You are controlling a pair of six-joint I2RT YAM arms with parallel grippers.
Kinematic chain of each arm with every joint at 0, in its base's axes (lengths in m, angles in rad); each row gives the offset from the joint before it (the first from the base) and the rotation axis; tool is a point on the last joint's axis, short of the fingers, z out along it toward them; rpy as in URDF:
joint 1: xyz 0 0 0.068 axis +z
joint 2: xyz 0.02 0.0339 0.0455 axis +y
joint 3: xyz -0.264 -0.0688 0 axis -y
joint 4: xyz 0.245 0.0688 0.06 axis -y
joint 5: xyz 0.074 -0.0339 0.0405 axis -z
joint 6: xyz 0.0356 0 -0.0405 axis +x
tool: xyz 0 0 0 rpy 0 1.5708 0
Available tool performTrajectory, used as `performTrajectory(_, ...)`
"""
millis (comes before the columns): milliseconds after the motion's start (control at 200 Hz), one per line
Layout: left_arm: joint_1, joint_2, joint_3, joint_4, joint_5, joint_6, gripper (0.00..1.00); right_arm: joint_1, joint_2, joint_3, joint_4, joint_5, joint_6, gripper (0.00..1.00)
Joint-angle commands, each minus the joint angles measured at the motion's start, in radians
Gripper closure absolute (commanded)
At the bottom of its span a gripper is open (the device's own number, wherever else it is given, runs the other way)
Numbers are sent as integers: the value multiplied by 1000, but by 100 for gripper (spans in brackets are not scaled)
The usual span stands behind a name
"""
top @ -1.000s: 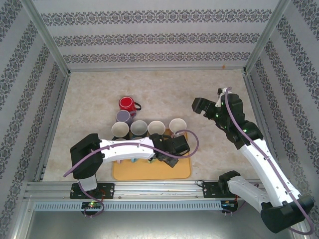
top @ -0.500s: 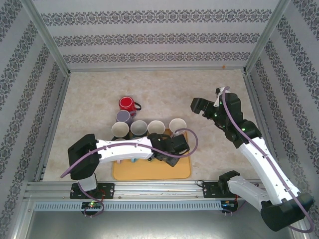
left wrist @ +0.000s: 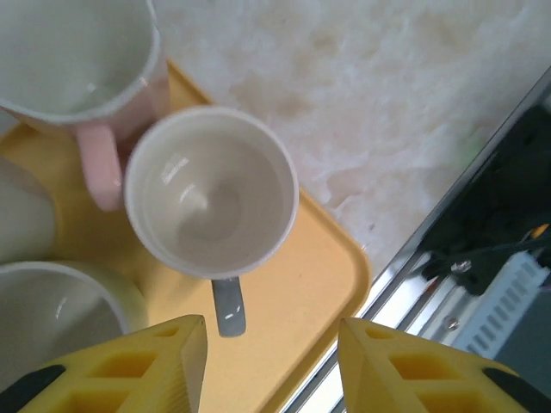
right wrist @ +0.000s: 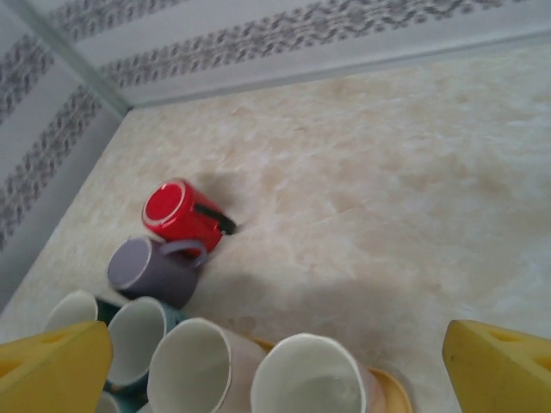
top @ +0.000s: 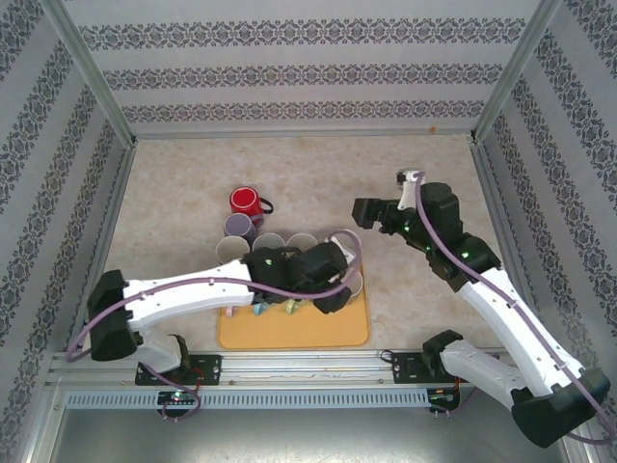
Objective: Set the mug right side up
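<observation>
A red mug (top: 246, 202) with a dark handle stands bottom up on the table (top: 193, 183); it also appears as the red mug (right wrist: 179, 213). Touching it toward the front is a purple mug (right wrist: 151, 271), also bottom up. My right gripper (top: 364, 212) hovers open to the right of both, its yellow fingers (right wrist: 52, 370) wide apart and empty. My left gripper (left wrist: 271, 361) is open and empty above the yellow tray (left wrist: 318, 284), just short of an upright white mug with a grey handle (left wrist: 211, 194).
Several upright mugs crowd the tray's far edge, among them a pink-handled one (left wrist: 77, 52) and a teal one (right wrist: 129, 344). The left arm (top: 212, 285) lies across the tray (top: 289, 333). Patterned walls enclose the table, and a metal rail (top: 289, 365) runs along the front.
The left arm rose straight up, its gripper now over the row of mugs. The right gripper moved left, closer to the mugs.
</observation>
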Motion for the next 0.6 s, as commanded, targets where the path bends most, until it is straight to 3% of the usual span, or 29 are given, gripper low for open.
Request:
performTrajectory(0,117,-101,-16,-7,13,21,55,64,60,61,13,5,-103,2)
performTrajectory(155,301,-226,-73,-46,-26,35,55,125,206,143,1,22,-142,2)
performTrajectory(265,443,-288,-121,-64,-116,42,49,163,324,221,-6,24,-171,2)
performTrajectory(360,572,-314,-154,-60,-87,29,46,194,435,302,-21,31,-190,2)
performTrajectory(430,661,-311,-181,-36,-62,9,37,213,507,360,-33,41,-202,2)
performTrajectory(595,791,-197,-142,1,-31,8,33,241,611,425,-23,55,-204,2)
